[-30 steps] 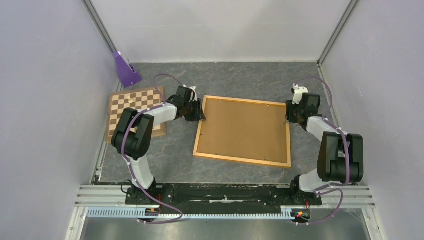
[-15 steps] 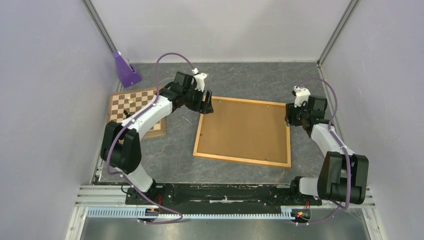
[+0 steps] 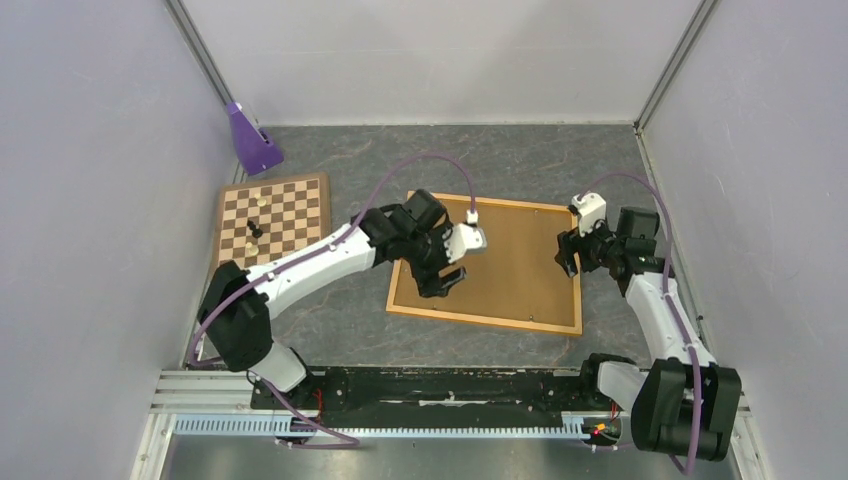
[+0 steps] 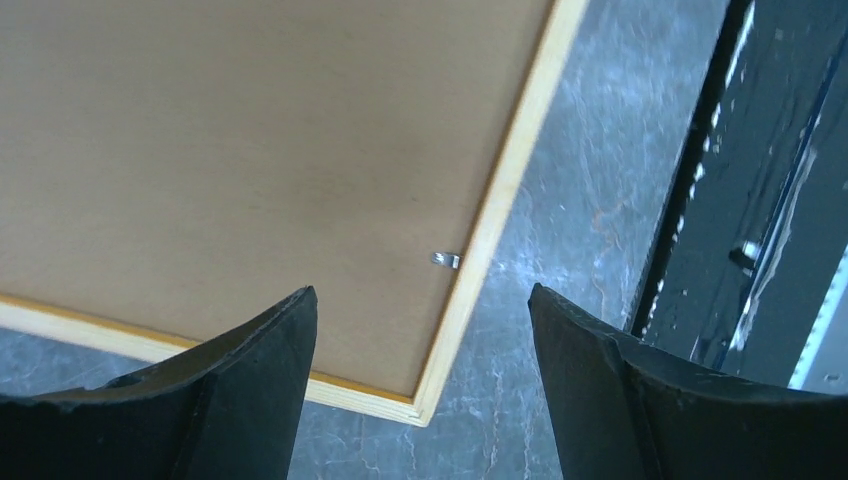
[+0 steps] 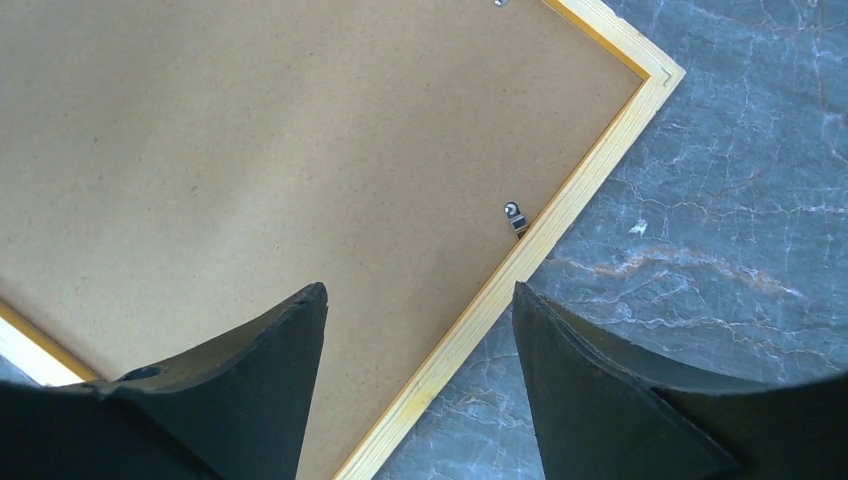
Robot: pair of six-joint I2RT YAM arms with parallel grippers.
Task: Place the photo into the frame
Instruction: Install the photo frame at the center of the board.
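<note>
The frame point(image 3: 505, 265) lies back up on the grey table, its brown fibreboard back and small clips showing inside light orange rails. The photo is not in view. My left gripper point(image 3: 446, 278) is open and empty above the frame's left part; in the left wrist view point(image 4: 418, 300) its fingers straddle the frame point(image 4: 250, 150) near one corner and a clip point(image 4: 445, 260). My right gripper point(image 3: 566, 254) is open and empty over the frame's right rail; the right wrist view point(image 5: 418, 295) shows the frame point(image 5: 200, 150), its rail and a clip point(image 5: 514, 215).
A brown-and-white chessboard point(image 3: 285, 205) with a few pieces lies at the left. A purple stand point(image 3: 252, 140) sits at the back left corner. Walls close the left, right and back. The black base rail point(image 4: 760, 200) runs along the near edge.
My left arm has swung from the frame's far left corner to the right and nearer, out over the frame's back. My right gripper has shifted a little nearer along the right rail.
</note>
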